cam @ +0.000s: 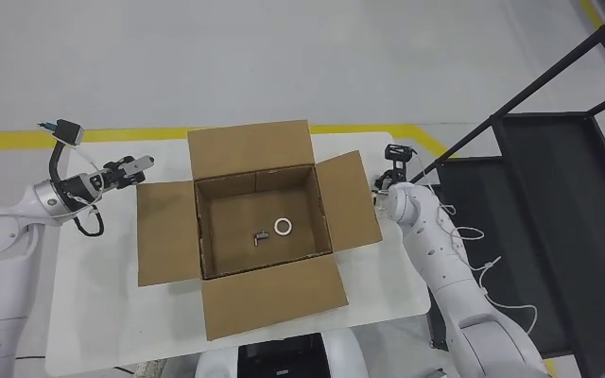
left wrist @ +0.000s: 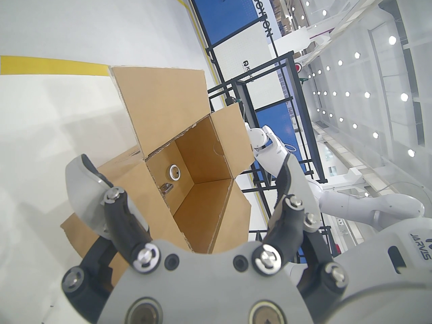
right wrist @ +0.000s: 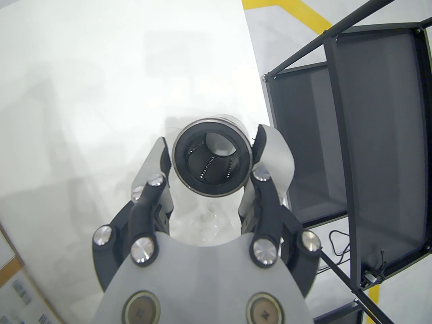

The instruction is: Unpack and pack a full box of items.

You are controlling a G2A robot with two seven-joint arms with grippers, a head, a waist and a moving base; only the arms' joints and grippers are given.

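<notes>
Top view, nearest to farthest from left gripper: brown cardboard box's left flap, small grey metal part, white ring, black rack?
1. Left flap, beside left gripper.
2. Grey part, box floor.
3. White ring, just beyond.
4. Black rack, far right.

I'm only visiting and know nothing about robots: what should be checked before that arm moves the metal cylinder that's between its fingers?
1. Grip: right gripper opening around the metal cylinder, a finger on each side: not ok.
2. Cardboard box open, all four flaps folded out: ok.
3. Room inside: a white ring and a small metal part lie on its floor, bare floor beside them: ok.
4. Left gripper open, outside the box by its flap: ok.
5. Cylinder's height above the table: cannot tell.
</notes>
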